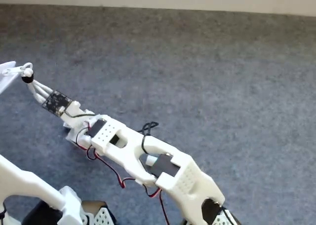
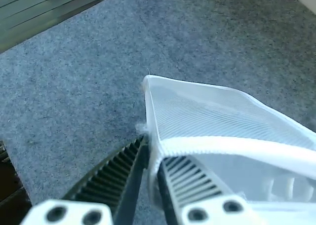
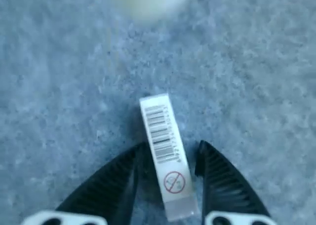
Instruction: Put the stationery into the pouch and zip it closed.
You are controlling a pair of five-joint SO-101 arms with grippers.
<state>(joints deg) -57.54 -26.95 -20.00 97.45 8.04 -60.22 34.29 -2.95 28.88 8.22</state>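
My left gripper (image 2: 152,158) is shut on the edge of a white mesh pouch (image 2: 212,111), which is lifted above the grey carpet and spreads away from the fingers. A small white stationery block with a barcode label (image 3: 162,136) lies flat on the carpet. My right gripper (image 3: 173,146) is open and low over the block, one finger on each side; one finger looks close against it and the other stands a little apart. In the high view an arm (image 1: 148,156) stretches from the lower right toward the far left edge.
Grey carpet (image 1: 212,77) covers the whole table. A second arm's white link (image 1: 29,185) sits at the bottom left. A pale blurred blob (image 3: 148,0) lies beyond the block. Dark slats (image 2: 44,5) border the carpet in the left wrist view.
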